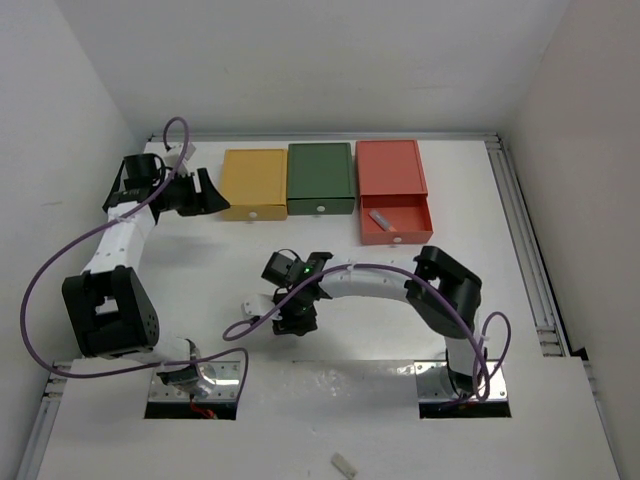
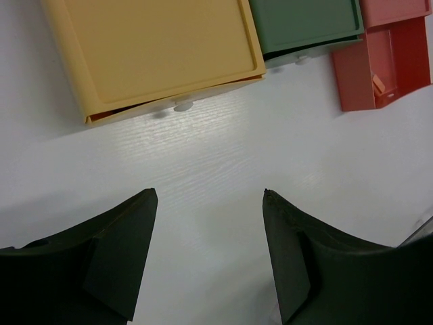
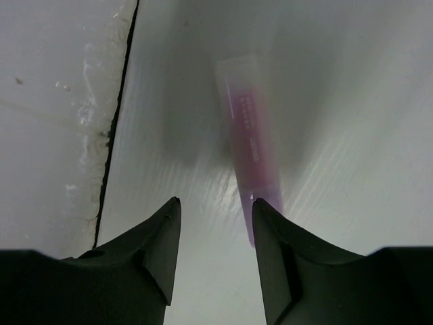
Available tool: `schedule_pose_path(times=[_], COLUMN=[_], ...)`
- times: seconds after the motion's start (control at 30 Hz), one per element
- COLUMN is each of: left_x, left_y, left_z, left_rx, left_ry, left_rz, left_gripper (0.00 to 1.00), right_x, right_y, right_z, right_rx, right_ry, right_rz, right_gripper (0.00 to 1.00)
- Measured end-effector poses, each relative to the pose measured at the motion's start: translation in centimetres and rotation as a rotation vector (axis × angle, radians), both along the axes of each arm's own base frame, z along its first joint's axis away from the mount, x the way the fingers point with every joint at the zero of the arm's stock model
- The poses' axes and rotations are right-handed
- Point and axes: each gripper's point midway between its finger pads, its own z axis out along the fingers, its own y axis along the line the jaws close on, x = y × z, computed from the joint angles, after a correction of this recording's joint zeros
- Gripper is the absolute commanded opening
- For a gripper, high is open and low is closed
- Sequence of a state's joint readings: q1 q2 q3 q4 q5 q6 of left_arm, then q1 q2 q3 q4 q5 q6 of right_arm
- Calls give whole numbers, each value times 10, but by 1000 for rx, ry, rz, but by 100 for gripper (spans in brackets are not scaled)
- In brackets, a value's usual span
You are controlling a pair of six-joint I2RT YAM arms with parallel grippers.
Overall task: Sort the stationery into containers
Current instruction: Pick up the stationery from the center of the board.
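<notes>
A lilac stick [image 3: 247, 135] lies on the white table in the right wrist view, blurred, its near end just inside the right finger. My right gripper [image 3: 215, 201] is open around that end without gripping it; from above, the gripper [image 1: 297, 322] hides the stick. The three containers stand in a row at the back: mustard yellow [image 1: 253, 180], dark green [image 1: 320, 175] and salmon red [image 1: 390, 165]. The red one's drawer [image 1: 398, 226] is pulled out, with a small greyish item [image 1: 381, 217] inside. My left gripper [image 1: 197, 193] hangs open and empty in front of the yellow box [image 2: 155, 54].
A pale whitish stub [image 1: 344, 465] lies on the near ledge. A dark seam [image 3: 118, 115] between table boards runs just left of my right gripper. The right arm's elbow [image 1: 450, 285] stands in front of the red drawer. White walls enclose the table.
</notes>
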State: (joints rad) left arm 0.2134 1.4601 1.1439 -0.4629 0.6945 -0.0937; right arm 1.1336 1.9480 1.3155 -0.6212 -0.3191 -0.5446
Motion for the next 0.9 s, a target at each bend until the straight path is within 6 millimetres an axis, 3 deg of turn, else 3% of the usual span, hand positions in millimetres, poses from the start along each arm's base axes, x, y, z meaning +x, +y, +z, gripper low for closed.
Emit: schedule_pose_path(times=[0.2,0.4,0.63,0.8,0.9], left_x=[-2,-2,-2,-2,1], left_y=[3,4,4,4,1], left_z=[-1,-1,-2,-5,-8], left_rx=[-1,-3,-4,7,67], left_ry=[2,3,5,7,-11], left_rz=[-2,-2,-2,-11,-24], left_gripper=[70,70,70,68,68], right_x=[8,15,18,35,69], right_y=[13,11,-1,-35,-70], right_z=[-10,-24,-28,-24,-4], right_rx=[26,14,40,5,3], right_ry=[-33,-75,-118,-115,-122], right_rz=[0,15,40,-27,-150], right_gripper=[46,39,12,3,2])
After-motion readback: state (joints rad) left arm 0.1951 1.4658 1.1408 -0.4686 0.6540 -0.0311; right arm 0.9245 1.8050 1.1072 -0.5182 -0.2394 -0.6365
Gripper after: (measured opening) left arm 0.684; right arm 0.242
